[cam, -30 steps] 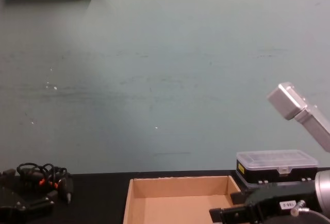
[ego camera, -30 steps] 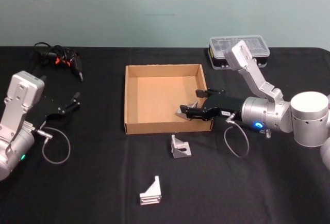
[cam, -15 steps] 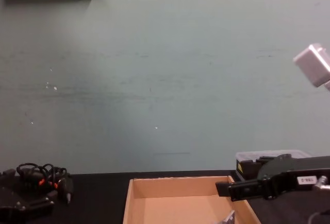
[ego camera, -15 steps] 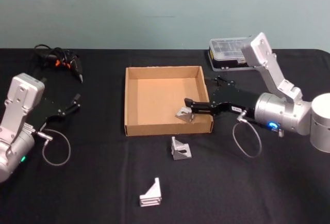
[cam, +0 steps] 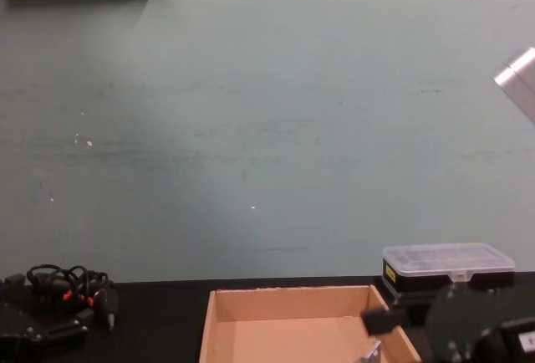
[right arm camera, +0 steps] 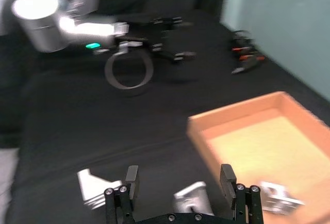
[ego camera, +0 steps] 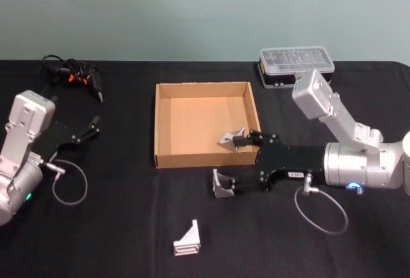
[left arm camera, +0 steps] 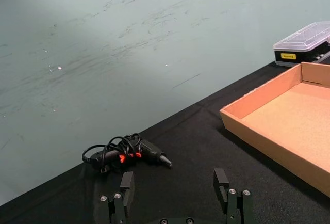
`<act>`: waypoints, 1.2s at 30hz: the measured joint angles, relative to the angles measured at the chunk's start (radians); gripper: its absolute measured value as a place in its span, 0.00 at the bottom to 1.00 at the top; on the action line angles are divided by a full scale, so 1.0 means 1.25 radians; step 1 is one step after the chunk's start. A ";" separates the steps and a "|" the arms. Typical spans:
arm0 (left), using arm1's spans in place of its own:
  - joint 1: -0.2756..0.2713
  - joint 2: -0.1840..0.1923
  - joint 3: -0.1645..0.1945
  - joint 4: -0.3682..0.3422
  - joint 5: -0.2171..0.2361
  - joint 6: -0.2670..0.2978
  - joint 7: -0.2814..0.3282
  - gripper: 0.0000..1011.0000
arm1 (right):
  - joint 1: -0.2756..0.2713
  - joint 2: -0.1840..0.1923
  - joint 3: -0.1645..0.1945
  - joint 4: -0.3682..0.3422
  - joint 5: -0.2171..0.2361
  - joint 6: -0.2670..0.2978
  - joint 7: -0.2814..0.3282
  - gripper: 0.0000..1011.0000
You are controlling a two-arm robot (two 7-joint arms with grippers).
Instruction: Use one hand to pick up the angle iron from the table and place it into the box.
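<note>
The tan box (ego camera: 168, 124) sits mid-table, with one angle iron (ego camera: 228, 139) lying in its near right corner. A second angle iron (ego camera: 223, 185) rests on the black table (ego camera: 115, 227) just in front of the box, and a third (ego camera: 188, 240) lies closer to me. My right gripper (ego camera: 238, 163) is open at the box's front right corner. In the right wrist view the right gripper (right arm camera: 179, 175) stands open, with the second angle iron (right arm camera: 192, 195) low between its fingers, untouched. My left gripper (ego camera: 90, 129) stays parked and open at the far left.
A black plastic case with a clear lid (ego camera: 296, 65) stands behind the box at the right. A black tool with tangled cables (ego camera: 72, 74) lies at the back left. A loose cable loop (ego camera: 320, 209) hangs from the right arm.
My right gripper let go of the angle iron inside the box, then drew back over the front wall. It now moves open through the air above the table. The left arm stayed still.
</note>
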 joint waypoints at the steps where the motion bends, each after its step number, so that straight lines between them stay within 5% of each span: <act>1: 0.000 0.000 0.000 0.000 0.000 0.000 0.000 1.00 | 0.004 0.009 -0.013 -0.009 0.000 0.002 0.020 0.99; 9: 0.000 0.000 0.000 0.000 0.000 0.000 0.000 1.00 | 0.036 0.029 -0.081 -0.014 -0.013 0.010 0.099 0.99; 16: 0.000 0.000 0.000 0.000 0.000 0.000 0.000 1.00 | 0.074 0.008 -0.155 0.049 -0.040 0.015 0.156 0.99; 36: 0.000 0.000 0.000 0.000 0.000 0.000 0.000 1.00 | 0.140 -0.051 -0.238 0.133 -0.051 -0.003 0.179 0.99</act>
